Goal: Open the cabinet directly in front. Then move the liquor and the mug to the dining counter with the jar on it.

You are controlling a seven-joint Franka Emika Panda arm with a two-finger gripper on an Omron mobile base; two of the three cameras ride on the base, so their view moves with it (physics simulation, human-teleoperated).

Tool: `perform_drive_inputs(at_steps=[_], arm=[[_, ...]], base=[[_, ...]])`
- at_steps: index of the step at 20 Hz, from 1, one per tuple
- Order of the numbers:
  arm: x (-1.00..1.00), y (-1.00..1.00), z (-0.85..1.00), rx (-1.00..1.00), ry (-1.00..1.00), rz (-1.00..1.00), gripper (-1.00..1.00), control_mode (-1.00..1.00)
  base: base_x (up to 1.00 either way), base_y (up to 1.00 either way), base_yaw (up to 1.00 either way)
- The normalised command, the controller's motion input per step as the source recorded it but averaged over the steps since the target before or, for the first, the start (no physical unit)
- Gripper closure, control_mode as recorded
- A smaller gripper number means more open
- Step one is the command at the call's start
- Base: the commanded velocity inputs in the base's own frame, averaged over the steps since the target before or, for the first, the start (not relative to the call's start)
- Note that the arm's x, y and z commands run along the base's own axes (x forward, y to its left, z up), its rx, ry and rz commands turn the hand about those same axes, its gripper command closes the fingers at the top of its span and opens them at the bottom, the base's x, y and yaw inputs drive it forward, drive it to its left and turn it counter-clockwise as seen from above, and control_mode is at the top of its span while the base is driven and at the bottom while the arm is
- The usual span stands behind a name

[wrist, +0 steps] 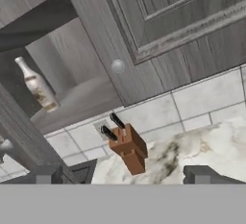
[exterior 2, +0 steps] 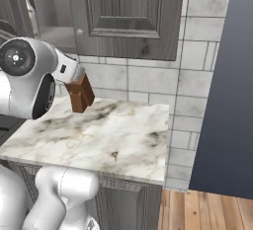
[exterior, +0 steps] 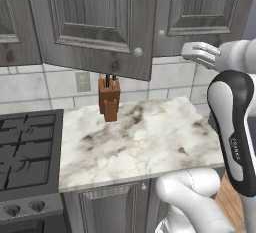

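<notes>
Marble worktop [exterior: 150, 142] bears one knife block [exterior: 109, 98]; one liquor [wrist: 37, 85] shelved; end effector [wrist: 125, 175] fingers apart.

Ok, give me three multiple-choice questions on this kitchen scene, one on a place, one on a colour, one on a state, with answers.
1. Where is the liquor bottle?
A. on the marble worktop
B. on the cabinet shelf
C. on the stove

2. What colour is the knife block?
A. brown
B. white
C. green

3. How does the left cabinet door stand?
A. shut
B. swung open
C. removed

Answers: 1 B, it stands inside the open cabinet in the hand view. 2 A, brown wood with dark handles. 3 B, it angles out over the worktop.
</notes>
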Motion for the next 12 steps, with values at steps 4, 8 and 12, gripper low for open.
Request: perform_drive_inputs(at_steps=[4,8,12], arm=[[0.51,0.00,0.00,0.16,0.00,0.11,-1.00,-1.00],[0.54,0.25,0.00,0.11,0.00,0.07,-1.00,-1.00],[0.60,0.51,0.00,0.10,0.00,0.03,-1.00,-1.00]], base=[[0.00,0.00,0.00],[0.00,0.00,0.00],[0.00,0.00,0.00]])
